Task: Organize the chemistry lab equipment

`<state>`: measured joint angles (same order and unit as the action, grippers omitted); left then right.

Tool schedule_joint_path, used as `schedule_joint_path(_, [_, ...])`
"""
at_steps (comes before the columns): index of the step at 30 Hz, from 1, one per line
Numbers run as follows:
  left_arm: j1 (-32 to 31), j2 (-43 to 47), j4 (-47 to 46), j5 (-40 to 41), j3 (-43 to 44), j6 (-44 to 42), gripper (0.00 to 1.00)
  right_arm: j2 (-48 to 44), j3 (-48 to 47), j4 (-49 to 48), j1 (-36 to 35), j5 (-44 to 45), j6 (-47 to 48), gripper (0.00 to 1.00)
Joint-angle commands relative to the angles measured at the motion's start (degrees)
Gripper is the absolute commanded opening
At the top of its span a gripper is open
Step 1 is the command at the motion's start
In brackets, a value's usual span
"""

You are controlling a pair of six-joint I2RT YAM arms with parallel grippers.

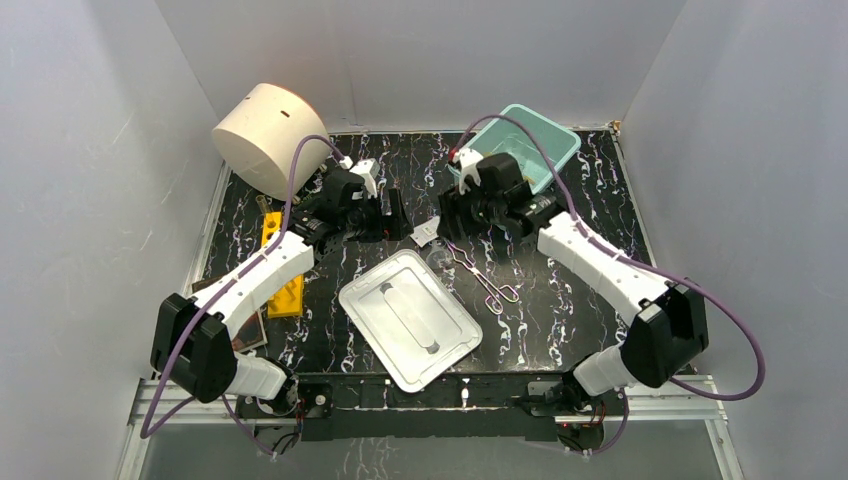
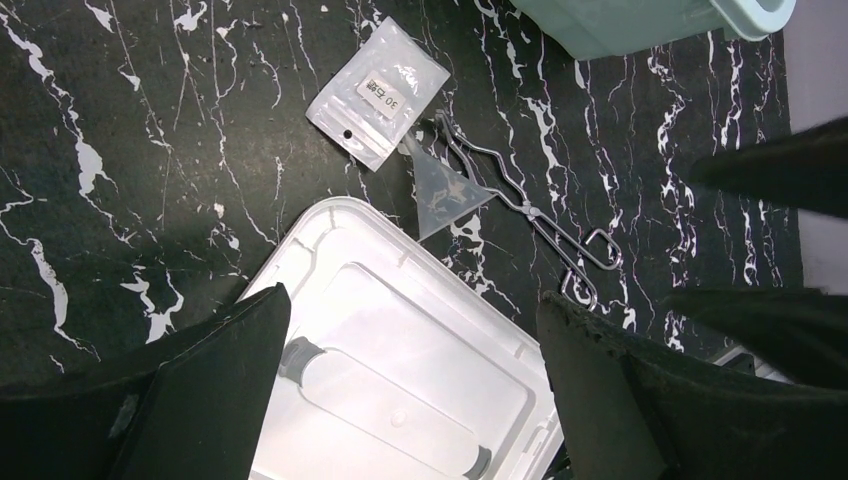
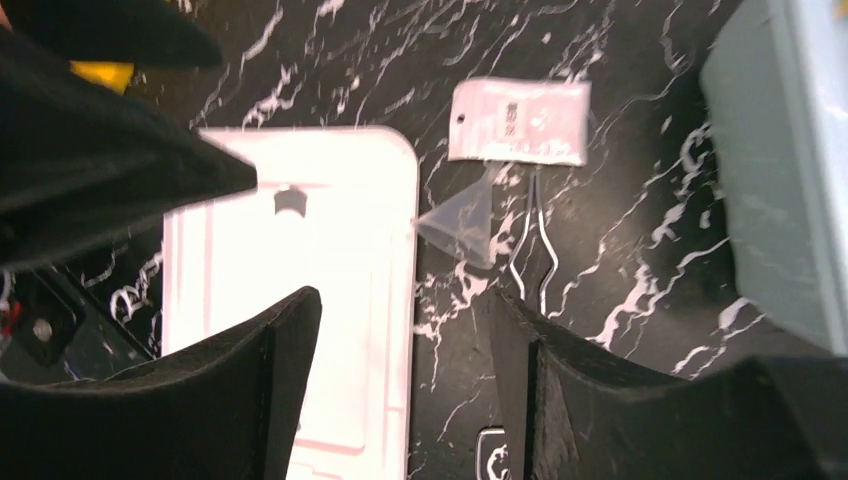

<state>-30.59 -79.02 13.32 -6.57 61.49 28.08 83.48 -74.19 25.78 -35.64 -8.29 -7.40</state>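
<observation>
Black fingers of the left gripper [image 2: 410, 310] fill the bottom of the left wrist view; they stand wide apart with nothing between them, above the far corner of the white lid [image 2: 400, 330]. The right gripper [image 3: 403, 310] is likewise spread and holds nothing, and it hangs beyond the lid, near the tongs' tips. On the black marbled table [image 1: 560, 320] the lid lies flat, near the middle of the near edge. Just beyond its far corner lies the white packet [image 2: 378, 95], flat and label up. Beside the packet a small clear funnel [image 2: 448, 190] lies on its side, its wide end at the lid's edge. The metal tongs [image 2: 530, 210] lie flat to the right of the lid, tips at the funnel, handle loops toward the near edge. The teal bin [image 1: 545, 150] sits in the far right corner. A cream cylinder [image 1: 262, 137] rests at the far left corner, and a yellow block [image 1: 283, 270] lies along the left edge.
</observation>
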Motion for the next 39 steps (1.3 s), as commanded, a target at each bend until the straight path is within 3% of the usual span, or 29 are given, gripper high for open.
schedule_joint_path(1, [0.3, 0.6, 1.0, 1.4, 0.2, 1.5, 0.93, -3.4, 8.3, -8.7, -0.5, -1.1, 1.2, 0.69])
schedule_joint_path(8, [0.5, 1.2, 2.7, 3.3, -0.2, 4.1, 0.9, 1.6, 13.1, -12.0, -2.0, 2.5, 1.9, 0.68])
schedule_joint_path(18, [0.9, 1.4, 3.1, 2.5, 0.3, 4.6, 0.9, 14.8, 7.8, -14.7, -3.2, 4.6, 7.3, 0.53])
schedule_joint_path(26, [2.0, 2.0, 3.8, 2.9, 0.5, 4.1, 0.91, 16.7, 8.4, -19.5, -3.4, 7.5, 10.2, 0.49])
schedule_joint_path(31, [2.5, 2.0, 3.8, 2.6, 0.4, 4.3, 0.92, 17.3, 8.5, -20.2, -3.4, 6.7, 12.2, 0.41])
schedule_joint_path(39, [3.9, 2.0, 3.2, 0.2, -0.7, 6.8, 0.92, 13.6, 8.9, -18.1, -3.8, 7.8, 16.0, 0.15])
